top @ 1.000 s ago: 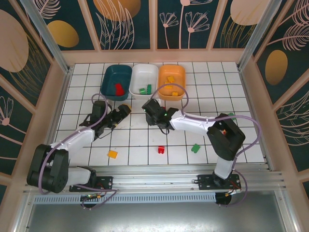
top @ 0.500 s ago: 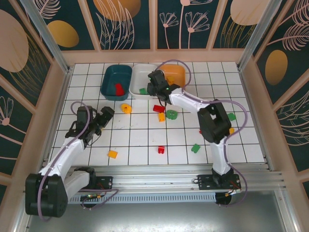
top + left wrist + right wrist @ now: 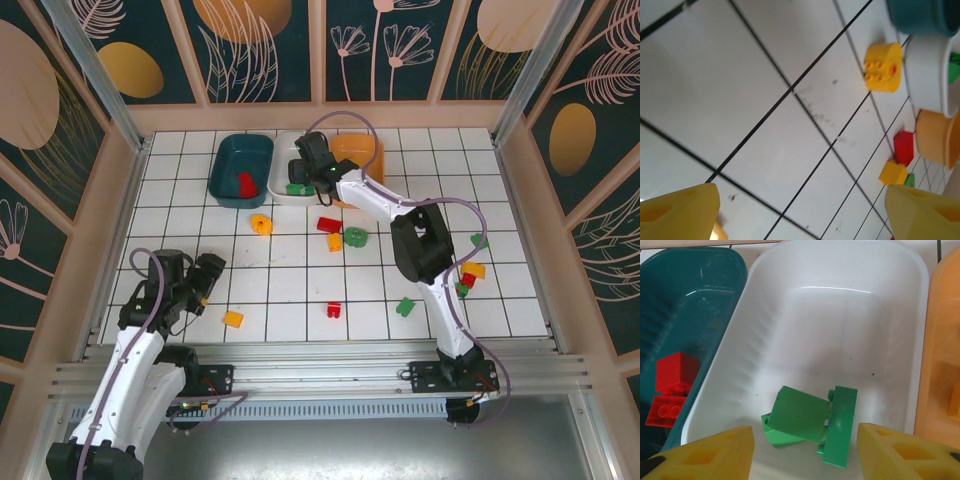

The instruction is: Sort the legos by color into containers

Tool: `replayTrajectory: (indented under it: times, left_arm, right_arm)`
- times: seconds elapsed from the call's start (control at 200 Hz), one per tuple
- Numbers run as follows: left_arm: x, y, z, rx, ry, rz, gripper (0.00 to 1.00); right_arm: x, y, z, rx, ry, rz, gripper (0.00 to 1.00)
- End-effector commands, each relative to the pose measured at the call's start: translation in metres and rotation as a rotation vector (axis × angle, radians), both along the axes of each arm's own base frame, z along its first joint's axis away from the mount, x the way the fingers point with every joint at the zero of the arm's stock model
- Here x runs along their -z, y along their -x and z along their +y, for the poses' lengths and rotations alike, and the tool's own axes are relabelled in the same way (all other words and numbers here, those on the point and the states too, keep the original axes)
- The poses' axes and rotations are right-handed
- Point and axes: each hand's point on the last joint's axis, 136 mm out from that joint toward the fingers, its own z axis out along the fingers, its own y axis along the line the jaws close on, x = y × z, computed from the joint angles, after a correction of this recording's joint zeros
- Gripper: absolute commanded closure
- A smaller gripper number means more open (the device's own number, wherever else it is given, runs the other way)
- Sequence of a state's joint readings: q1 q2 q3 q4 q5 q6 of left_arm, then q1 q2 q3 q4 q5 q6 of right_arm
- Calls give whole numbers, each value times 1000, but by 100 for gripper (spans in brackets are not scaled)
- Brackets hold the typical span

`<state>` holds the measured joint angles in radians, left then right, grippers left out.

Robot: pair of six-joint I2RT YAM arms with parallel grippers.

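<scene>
The three containers stand in a row at the back: a teal tub (image 3: 242, 165) with a red lego (image 3: 245, 183), a white tub (image 3: 283, 158) and an orange tub (image 3: 362, 160). My right gripper (image 3: 300, 177) hovers over the white tub (image 3: 840, 315), open, its yellow fingertips (image 3: 710, 452) on either side of green legos (image 3: 800, 415) lying on the tub floor. My left gripper (image 3: 206, 272) is open and empty low over bare tiles at the near left. Loose legos lie mid-table: a yellow round one (image 3: 261, 224), a red one (image 3: 328, 224) and a green round one (image 3: 356, 237).
More bricks lie nearer: orange (image 3: 233, 319), red (image 3: 333, 309), green (image 3: 405, 306), and a mixed cluster at the right (image 3: 468, 280). The right arm stretches across the table's middle. Patterned walls with metal posts close in the tiled floor. The left wrist view shows the yellow round brick (image 3: 883, 66).
My right gripper has gone from mid-table up to the white tub and its jaws have opened over the green bricks. My left arm has drawn back to the near left.
</scene>
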<state>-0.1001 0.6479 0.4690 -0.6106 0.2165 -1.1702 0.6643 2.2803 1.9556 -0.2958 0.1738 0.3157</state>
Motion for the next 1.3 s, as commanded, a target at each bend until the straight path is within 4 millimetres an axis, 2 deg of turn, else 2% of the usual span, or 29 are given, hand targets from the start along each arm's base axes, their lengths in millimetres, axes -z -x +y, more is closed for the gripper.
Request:
replayTrajectory:
  times: [0.0, 0.205, 0.39, 0.41, 0.57, 0.671, 0.721, 0.841, 0.971, 1.196, 1.291]
  left_arm:
    - [9, 22, -8, -8, 76, 118, 16]
    - [8, 33, -10, -7, 86, 174, 16]
    - [16, 49, -14, -14, 124, 257, 18]
    - [19, 55, -14, -19, 125, 289, 17]
    - [26, 60, -17, -53, 165, 344, 17]
    - [31, 61, -20, -66, 183, 368, 17]
    - [30, 51, -24, -65, 201, 335, 18]
    - [33, 47, -33, -61, 194, 354, 19]
    - [46, 55, -46, -32, 161, 432, 21]
    - [43, 55, -38, -84, 145, 407, 25]
    - [58, 63, -37, -80, 132, 451, 26]
  right_arm:
    - [-36, 7, -7, -1, -27, -43, 42]
    - [-43, 48, -21, -9, -65, -55, 41]
    - [-37, 84, -51, 38, -86, -55, 41]
    - [-36, 87, -55, 47, -86, -54, 41]
    - [-37, 107, -78, 96, -97, -64, 41]
    - [-37, 117, -95, 131, -84, -69, 41]
    - [-36, 121, -101, 142, -78, -69, 41]
    - [-31, 130, -117, 174, -64, -70, 40]
    - [-28, 137, -131, 212, -55, -73, 40]
    - [-26, 144, -144, 237, -52, -79, 40]
    - [-26, 145, -146, 245, -55, -82, 39]
